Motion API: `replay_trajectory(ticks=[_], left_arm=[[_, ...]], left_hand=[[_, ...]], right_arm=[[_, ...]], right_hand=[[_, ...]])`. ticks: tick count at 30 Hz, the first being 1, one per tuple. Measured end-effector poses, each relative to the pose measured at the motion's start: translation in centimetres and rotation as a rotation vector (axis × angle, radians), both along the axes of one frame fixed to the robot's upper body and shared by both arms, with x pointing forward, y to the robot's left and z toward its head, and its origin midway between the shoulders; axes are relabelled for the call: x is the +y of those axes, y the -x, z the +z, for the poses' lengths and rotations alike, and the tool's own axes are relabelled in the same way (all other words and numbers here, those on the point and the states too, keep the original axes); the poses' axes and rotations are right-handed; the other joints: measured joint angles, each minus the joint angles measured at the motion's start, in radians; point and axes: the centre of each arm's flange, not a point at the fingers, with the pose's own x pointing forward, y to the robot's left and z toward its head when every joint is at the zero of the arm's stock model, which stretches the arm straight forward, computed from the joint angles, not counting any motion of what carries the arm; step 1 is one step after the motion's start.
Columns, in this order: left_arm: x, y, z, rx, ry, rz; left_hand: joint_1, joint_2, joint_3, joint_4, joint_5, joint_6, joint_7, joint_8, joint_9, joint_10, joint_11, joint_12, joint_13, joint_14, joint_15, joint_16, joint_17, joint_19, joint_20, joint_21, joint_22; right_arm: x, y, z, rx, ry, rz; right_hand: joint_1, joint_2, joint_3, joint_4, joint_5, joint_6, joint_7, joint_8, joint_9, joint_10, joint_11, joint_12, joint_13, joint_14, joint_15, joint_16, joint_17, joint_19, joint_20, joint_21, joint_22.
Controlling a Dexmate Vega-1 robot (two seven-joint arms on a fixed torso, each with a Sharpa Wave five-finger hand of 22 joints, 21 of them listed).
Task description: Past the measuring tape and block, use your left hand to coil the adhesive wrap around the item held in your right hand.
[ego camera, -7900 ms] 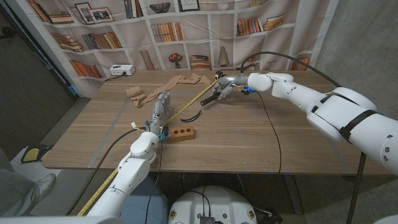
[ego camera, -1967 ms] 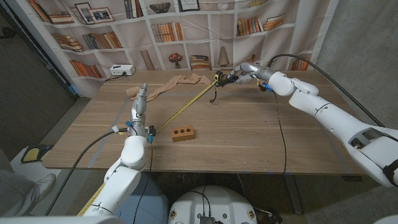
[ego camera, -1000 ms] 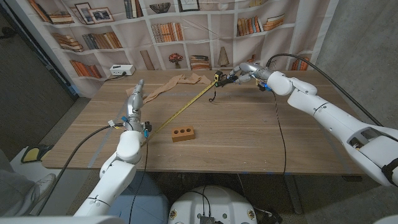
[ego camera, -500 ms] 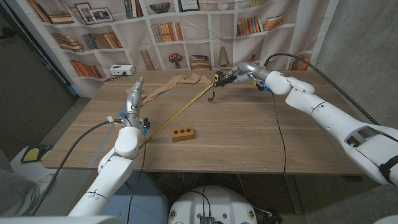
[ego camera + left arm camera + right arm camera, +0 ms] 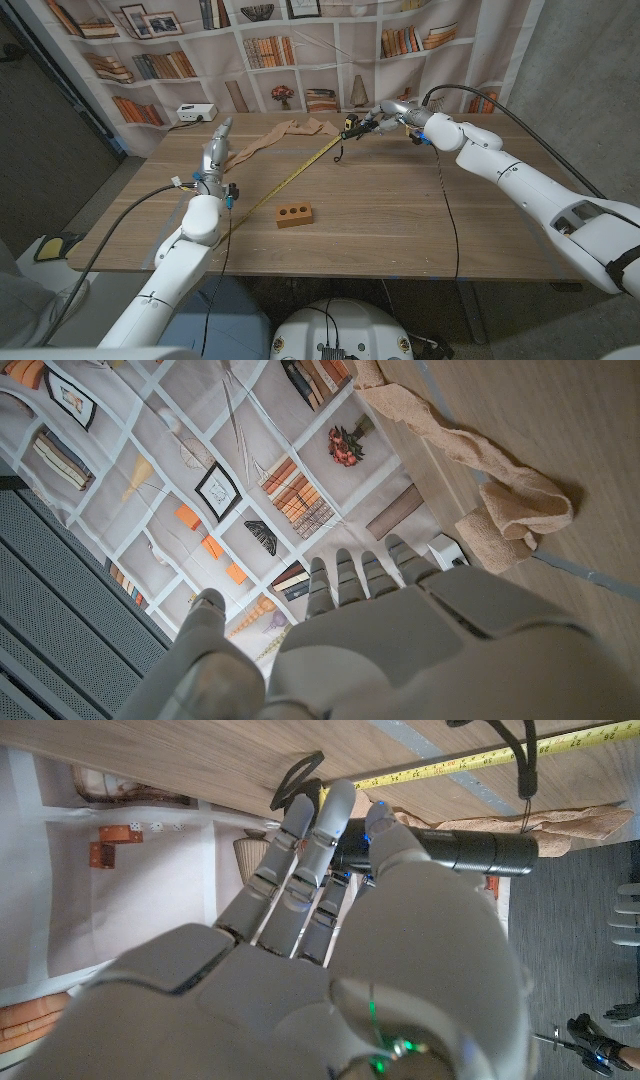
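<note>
The tan adhesive wrap (image 5: 272,134) lies crumpled at the table's far side, beyond the yellow measuring tape (image 5: 290,178) and the brown block (image 5: 293,214). My left hand (image 5: 216,146) is raised just left of the wrap's near end, fingers straight and holding nothing. In the left wrist view the hand (image 5: 360,630) points toward the backdrop without touching the wrap. My right hand (image 5: 388,113) holds a black cylinder (image 5: 358,127) with a dangling strap above the tape's far end. The right wrist view shows the hand (image 5: 330,930) pinching the cylinder (image 5: 470,850) above the tape (image 5: 500,755).
A white power box (image 5: 196,113) sits at the far left corner, behind my left hand. A bookshelf-print backdrop (image 5: 300,50) closes off the far edge. Black cables run along both arms over the table (image 5: 400,220).
My left arm has swung left and forward, bringing the hand from near the tape's middle up to the wrap's near end. The right hand with the cylinder has risen and moved farther back along the tape.
</note>
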Motion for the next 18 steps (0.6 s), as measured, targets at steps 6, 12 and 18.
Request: replay_trajectory(ticks=[6, 12, 18], left_arm=[[0.3, -0.4, 0.4, 0.005, -0.011, 0.003], [0.7, -0.6, 0.4, 0.010, -0.011, 0.014], [1.1, -0.8, 0.4, 0.015, -0.005, 0.026]], left_hand=[[0.008, 0.008, 0.004, -0.004, 0.000, 0.000, 0.000, 0.000, 0.000, 0.000, 0.000, -0.005, 0.000, -0.004, 0.004, 0.000, 0.000, 0.000, 0.000, 0.000, 0.000], [0.008, 0.008, 0.008, -0.008, 0.000, 0.000, 0.000, 0.000, 0.000, 0.000, 0.000, -0.005, 0.000, -0.004, 0.004, 0.000, 0.000, 0.000, 0.000, 0.000, 0.000], [0.012, 0.012, 0.008, -0.008, 0.000, 0.000, 0.000, 0.000, 0.000, -0.002, -0.002, -0.008, 0.000, -0.011, -0.004, -0.005, 0.000, -0.007, -0.022, 0.000, 0.000]], right_arm=[[0.2, 0.0, 0.1, -0.002, 0.001, 0.001], [0.2, 0.0, 0.2, -0.001, 0.002, -0.002], [0.3, 0.0, 0.2, -0.002, 0.002, -0.002]], right_hand=[[0.000, 0.000, 0.000, 0.000, 0.000, 0.000, 0.000, -0.003, 0.004, 0.000, 0.000, 0.000, 0.000, 0.000, 0.000, -0.003, 0.001, 0.000, 0.000, 0.001, -0.005], [0.000, 0.000, 0.000, 0.000, -0.001, 0.001, -0.001, -0.006, 0.006, 0.000, 0.000, 0.000, 0.000, 0.000, 0.000, -0.007, 0.005, 0.000, 0.000, 0.012, -0.005], [0.000, 0.000, 0.000, 0.000, -0.001, 0.001, -0.001, -0.009, 0.006, 0.000, 0.000, 0.000, 0.000, 0.005, -0.001, -0.007, 0.005, -0.003, -0.004, 0.013, -0.005]])
